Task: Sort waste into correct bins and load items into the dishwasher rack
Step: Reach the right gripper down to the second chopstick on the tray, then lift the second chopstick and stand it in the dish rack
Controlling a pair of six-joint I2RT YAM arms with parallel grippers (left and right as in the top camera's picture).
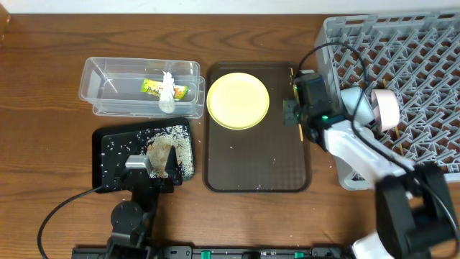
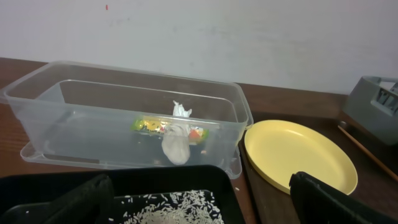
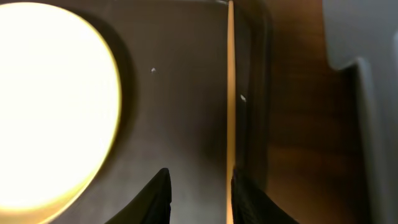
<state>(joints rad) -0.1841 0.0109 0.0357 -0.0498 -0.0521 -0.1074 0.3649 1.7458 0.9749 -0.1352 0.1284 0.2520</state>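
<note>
2 waste items, snack wrapper (image 1: 153,87) and tissue (image 1: 167,97), lie in the clear tub (image 1: 108,70) at our 10 o'clock. We see the left gripper (image 2: 200,186), jaws spread wide, over the black tray (image 1: 108,169) of rice scraps (image 1: 183,150). The yellow plate (image 1: 238,100) sits at 12 o'clock on the serving tray (image 1: 259,169). The right gripper (image 3: 199,186), jaws spread, straddles 1 chopstick (image 3: 230,93) at the rack's (image 1: 417,50) 9 o'clock.

The plate (image 3: 56,99) is washed-out and cropped in the right wrist view, and the dishwasher rack (image 1: 402,43) overruns the overhead frame.
</note>
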